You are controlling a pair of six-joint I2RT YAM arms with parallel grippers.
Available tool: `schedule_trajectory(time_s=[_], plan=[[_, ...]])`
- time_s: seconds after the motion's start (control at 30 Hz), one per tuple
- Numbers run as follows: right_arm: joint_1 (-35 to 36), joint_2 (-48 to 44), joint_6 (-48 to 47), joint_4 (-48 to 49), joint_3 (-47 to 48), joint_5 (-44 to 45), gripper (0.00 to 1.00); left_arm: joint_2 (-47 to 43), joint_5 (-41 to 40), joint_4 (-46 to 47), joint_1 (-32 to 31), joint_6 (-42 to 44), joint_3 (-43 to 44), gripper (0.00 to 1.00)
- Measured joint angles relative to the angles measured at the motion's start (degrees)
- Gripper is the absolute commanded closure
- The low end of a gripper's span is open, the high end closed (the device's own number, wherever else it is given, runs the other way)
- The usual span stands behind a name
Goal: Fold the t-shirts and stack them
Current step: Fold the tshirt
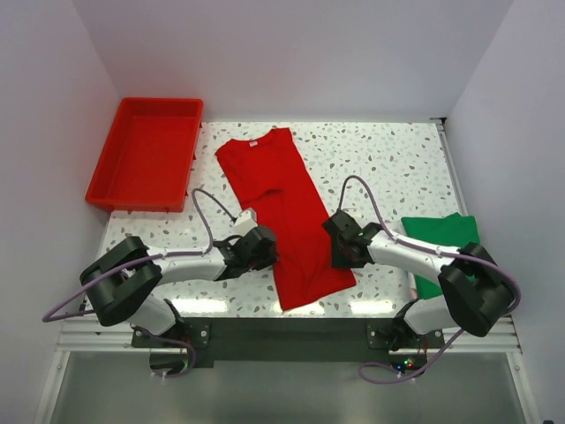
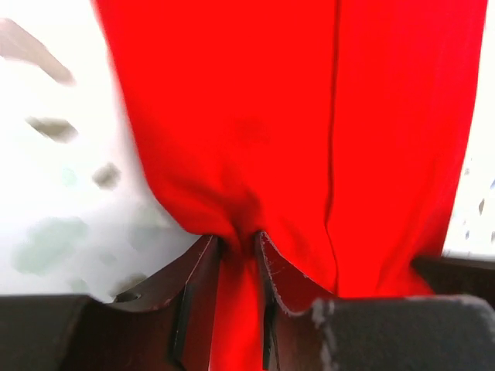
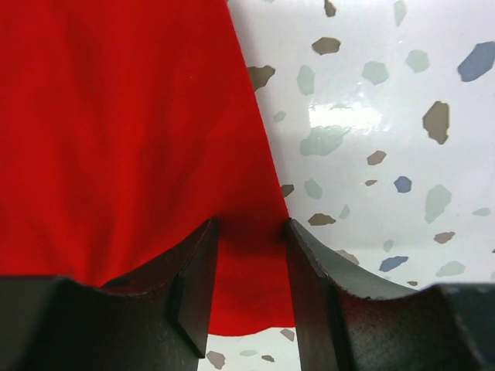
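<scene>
— Left gripper [image 2: 238, 246]?
— Nipped close on a bunch of the red shirt [image 2: 309, 116]; the cloth puckers in between the fingers.
— Right gripper [image 3: 249, 228]?
— Narrow, astride the shirt's right edge. Whether it pinches, I cannot tell.
— Any container?
— A tray [image 1: 146, 168] at the far-left corner of the table [image 1: 388, 159]; only its own red floor and walls show.
— How does the shirt lie?
— It is a long narrow strip on the middle of the table, a little slantwise. The collar and white label [image 1: 254, 142] are at the far end, the hem toward the arm bases. The grippers meet it on opposite edges, in the nearer half.
— What does one view add?
— The top view alone shows the tray and a green shirt [image 1: 439, 231] folded at the right, partly under the right arm. The left wrist shows a dark line [image 2: 334, 116] down the cloth. The right wrist shows speckled table just beside the edge.
</scene>
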Motion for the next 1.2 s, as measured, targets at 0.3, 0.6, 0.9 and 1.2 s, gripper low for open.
schedule_trajectory(time_s=[0.3, 0.6, 0.9, 1.2], plan=[[12.9, 0.9, 7.0, 6.2, -0.5, -2.6, 0.60, -3.2, -0.6, -4.6, 15.8, 4.1, -0.8, 0.68], [20.8, 1.3, 13.8, 8.9, 0.1, -2.7, 0.58, -7.8, -1.6, -15.6, 21.4, 12.6, 0.5, 0.41], [22.3, -12.7, 14.9, 4.2, -3.1, -1.0, 0.57, -27.5, -1.4, -27.4, 8.0, 9.7, -4.9, 0.41], [32.5, -3.0, 16.3, -0.1, 1.2, 3.8, 0.57, -29.3, -1.1, -33.3, -6.3, -1.5, -10.4, 0.46]])
